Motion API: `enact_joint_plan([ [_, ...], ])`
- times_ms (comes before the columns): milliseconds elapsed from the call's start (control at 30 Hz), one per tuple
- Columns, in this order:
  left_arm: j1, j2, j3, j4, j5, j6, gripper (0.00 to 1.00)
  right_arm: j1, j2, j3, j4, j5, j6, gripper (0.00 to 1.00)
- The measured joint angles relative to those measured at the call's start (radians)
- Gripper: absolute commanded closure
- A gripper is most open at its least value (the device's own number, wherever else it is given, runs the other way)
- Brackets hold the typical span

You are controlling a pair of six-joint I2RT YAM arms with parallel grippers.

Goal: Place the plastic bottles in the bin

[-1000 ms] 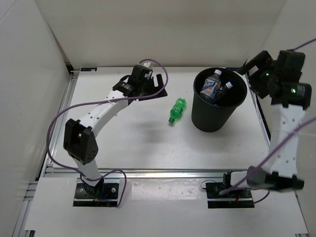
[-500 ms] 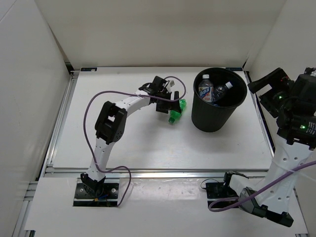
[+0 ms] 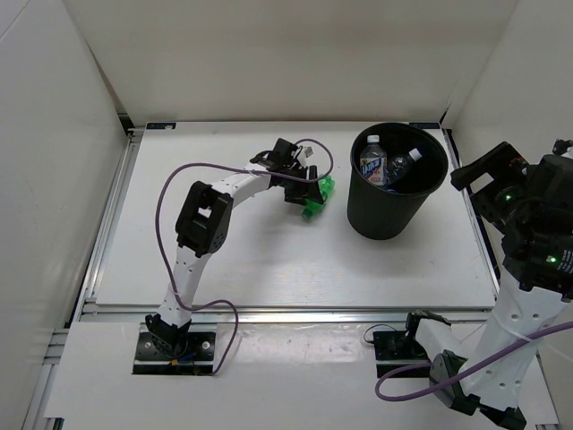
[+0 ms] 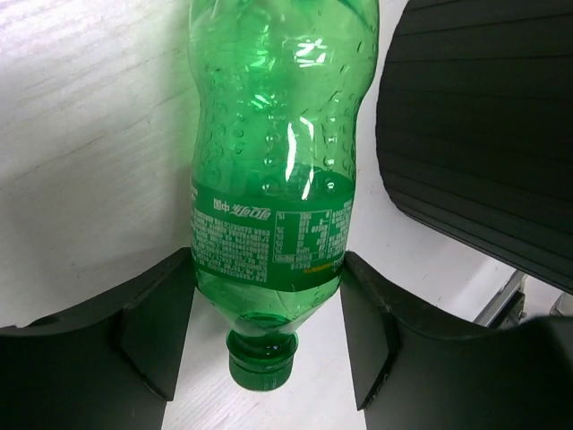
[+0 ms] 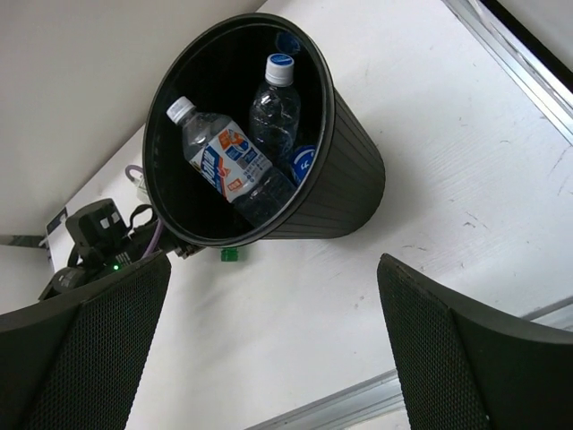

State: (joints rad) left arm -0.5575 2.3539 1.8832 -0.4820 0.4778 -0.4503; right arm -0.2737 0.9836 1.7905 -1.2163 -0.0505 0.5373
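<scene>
The translucent green bottle [image 3: 315, 199] lies on the white table just left of the bin, cap towards the near side. My left gripper [image 3: 303, 192] straddles it; in the left wrist view both fingers [image 4: 157, 327] touch the bottle [image 4: 273, 161] at its label and shoulder. The round black bin [image 3: 385, 215] stands at the back right and holds a labelled bottle [image 3: 372, 161] and a clear blue-capped one [image 3: 403, 166], both also seen from the right wrist [image 5: 228, 166]. My right gripper [image 3: 483, 188] is open and empty, raised to the right of the bin [image 5: 349, 179].
White walls enclose the table on the left, back and right. Metal rails [image 3: 286, 309] run along the table's edges. The left arm's purple cable [image 3: 179, 175] loops over the table's left half. The bin's wall [image 4: 483, 134] is close on the bottle's right.
My left gripper has moved from the back of the table to the green bottle and now grips its sides. My right arm drew back to the right. The labelled bottle in the bin shifted.
</scene>
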Motion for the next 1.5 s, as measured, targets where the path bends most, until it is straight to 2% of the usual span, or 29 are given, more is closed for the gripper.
enact_joint_plan([
  [233, 0.036, -0.113, -0.067, -0.035, -0.072, -0.023, 0.48, 0.0, -0.002, -0.055, 0.0, 0.003, 0.002, 0.0],
  [367, 0.089, -0.275, -0.039, -0.053, -0.134, -0.041, 0.49, 0.0, -0.01, -0.101, 0.006, 0.003, 0.007, 0.0],
  [433, 0.109, -0.341, 0.055, -0.058, -0.147, -0.048, 0.49, 0.0, -0.013, -0.118, 0.009, 0.003, 0.008, 0.0],
  [533, 0.092, -0.373, 0.286, -0.025, -0.138, -0.048, 0.49, 0.0, -0.027, -0.138, 0.01, 0.003, 0.009, 0.0],
  [633, 0.003, -0.339, 0.548, 0.019, -0.099, -0.069, 0.49, 0.0, -0.041, -0.138, 0.012, 0.003, 0.012, 0.0],
  [700, -0.071, -0.305, 0.659, 0.051, -0.064, -0.088, 0.48, 0.0, -0.048, -0.138, 0.011, 0.003, 0.013, 0.0],
  [767, -0.152, -0.273, 0.696, 0.076, -0.035, -0.1, 0.42, 0.0, -0.048, -0.127, 0.008, 0.002, 0.014, 0.0],
  [800, -0.188, -0.256, 0.693, 0.077, -0.023, -0.103, 0.29, 0.0, -0.046, -0.113, 0.009, 0.003, 0.014, 0.0],
  [833, -0.214, -0.235, 0.686, 0.074, -0.015, -0.105, 0.12, 0.0, -0.043, -0.098, 0.008, 0.005, 0.013, 0.0],
  [867, -0.234, -0.21, 0.671, 0.071, -0.008, -0.1, 0.0, 0.0, -0.038, -0.077, 0.005, 0.007, 0.013, 0.0],
  [1033, -0.238, -0.126, 0.57, -0.007, -0.024, -0.111, 0.0, 0.0, -0.038, -0.008, 0.004, 0.025, 0.008, 0.0],
  [1200, -0.128, -0.183, 0.534, -0.042, -0.154, -0.108, 0.0, 0.0, -0.058, -0.006, -0.015, 0.043, 0.005, 0.0],
  [1300, -0.024, -0.354, 0.412, -0.038, -0.235, -0.076, 0.0, 0.0, -0.068, -0.015, -0.018, 0.051, 0.006, 0.0],
  [1400, 0.057, -0.685, 0.062, 0.021, -0.414, -0.04, 0.0, 0.0, -0.053, -0.018, -0.033, 0.043, 0.002, 0.0],
  [1500, 0.063, -1.036, -0.309, 0.032, -0.616, -0.051, 0.0, 0.0, -0.005, -0.025, -0.055, 0.027, -0.003, 0.0],
])
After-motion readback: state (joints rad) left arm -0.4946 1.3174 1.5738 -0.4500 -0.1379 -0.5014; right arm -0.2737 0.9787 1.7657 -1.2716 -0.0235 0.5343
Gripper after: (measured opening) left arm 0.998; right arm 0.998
